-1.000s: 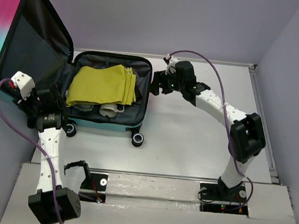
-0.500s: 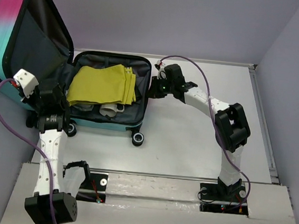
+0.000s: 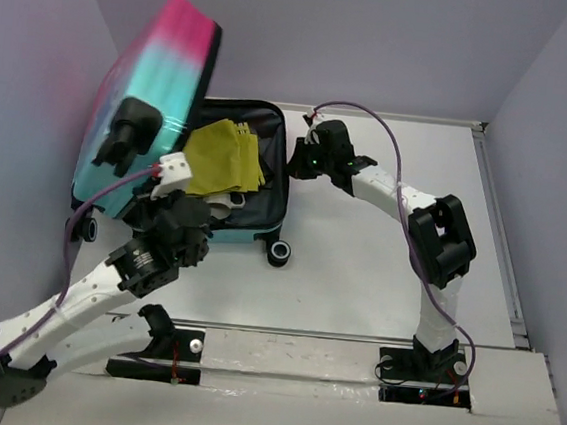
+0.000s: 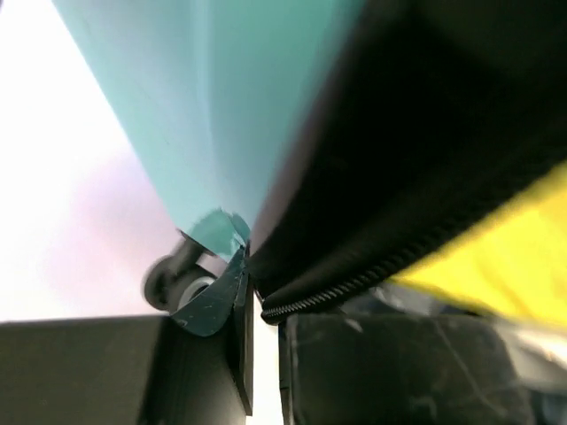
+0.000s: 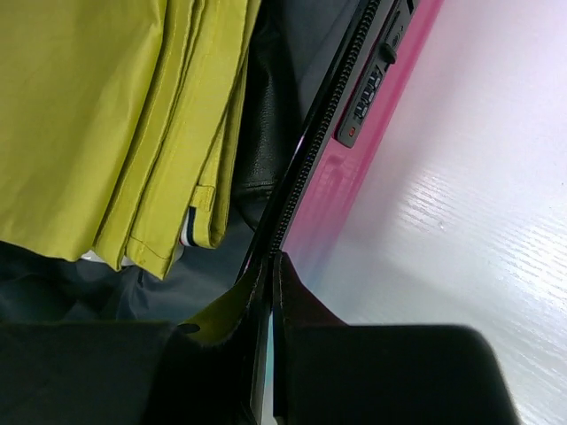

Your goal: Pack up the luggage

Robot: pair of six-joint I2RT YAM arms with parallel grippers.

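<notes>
The luggage [image 3: 156, 80] has its pink-to-teal lid raised and leaning over the base. The base holds a folded yellow cloth [image 3: 225, 151] and a white item [image 3: 227, 199]. My left gripper [image 3: 176, 212] is at the lid's front-right corner. In the left wrist view the gripper [image 4: 252, 274] is shut on the lid's black zipper edge [image 4: 354, 282], with the yellow cloth [image 4: 523, 239] at the right. My right gripper [image 3: 293, 165] is at the base's right rim. In the right wrist view the gripper [image 5: 273, 266] is shut on that zipper rim [image 5: 328, 115], beside the yellow cloth [image 5: 106, 115].
A black wheel [image 3: 279, 252] stands at the base's front right corner, and another wheel [image 4: 168, 283] shows by my left fingers. The combination lock [image 5: 363, 102] sits on the pink side wall. The white table [image 3: 360, 250] ends in a raised rail [image 3: 498, 223] at the right. Purple walls enclose the scene.
The lid has swung from lying open at the left up over the base. My left arm moved right with it and the luggage shifted right. Both grippers have shut on its rim.
</notes>
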